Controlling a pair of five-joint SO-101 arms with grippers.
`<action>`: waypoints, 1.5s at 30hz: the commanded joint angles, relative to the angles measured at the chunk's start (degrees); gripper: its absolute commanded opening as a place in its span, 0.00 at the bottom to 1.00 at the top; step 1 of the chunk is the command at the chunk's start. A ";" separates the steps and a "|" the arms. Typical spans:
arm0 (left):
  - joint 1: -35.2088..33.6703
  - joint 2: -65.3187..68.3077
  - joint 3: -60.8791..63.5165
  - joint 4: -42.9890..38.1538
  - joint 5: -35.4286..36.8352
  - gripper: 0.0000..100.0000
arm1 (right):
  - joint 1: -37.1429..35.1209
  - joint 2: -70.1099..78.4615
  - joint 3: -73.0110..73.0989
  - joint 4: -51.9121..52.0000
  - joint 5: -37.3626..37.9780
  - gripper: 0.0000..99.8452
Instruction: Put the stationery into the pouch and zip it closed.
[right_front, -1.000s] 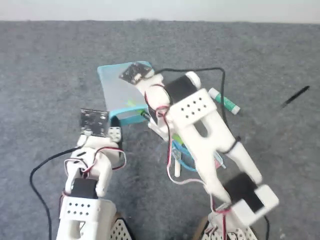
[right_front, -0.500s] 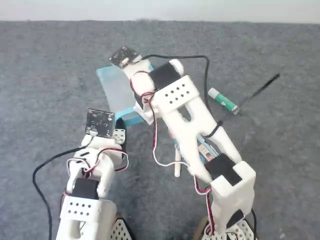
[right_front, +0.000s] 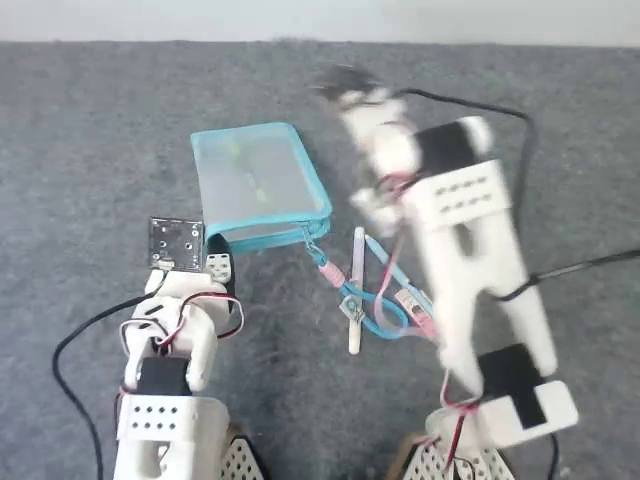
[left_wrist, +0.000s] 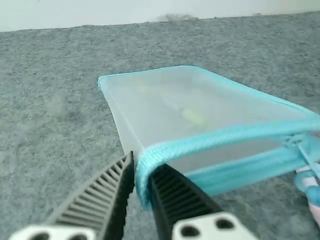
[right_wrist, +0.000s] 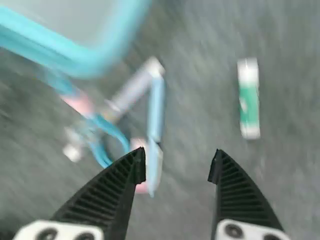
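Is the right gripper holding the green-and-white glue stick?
No, the right gripper has its jaws open and empty, and the green-and-white glue stick lies loose beyond them.

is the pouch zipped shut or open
Open: the translucent teal-edged pouch shows two separated zipper edges, with the left gripper clamping one.

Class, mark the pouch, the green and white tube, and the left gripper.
pouch (right_front: 255, 185), high view, on its translucent top face.
green and white tube (right_wrist: 248, 100), right wrist view, on its green middle.
left gripper (left_wrist: 142, 167), left wrist view, midway between its fingertips, at the pouch's edge.
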 joint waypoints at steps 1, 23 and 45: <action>-0.18 -0.79 -1.27 -1.67 0.79 0.01 | 10.42 -1.63 3.34 -4.53 13.63 0.21; -0.09 -0.79 -1.27 -1.76 0.79 0.01 | 3.56 -16.13 56.35 -28.09 8.09 0.20; 0.18 -0.79 -1.19 -1.67 0.79 0.01 | 6.11 -10.95 51.52 -32.40 2.73 0.20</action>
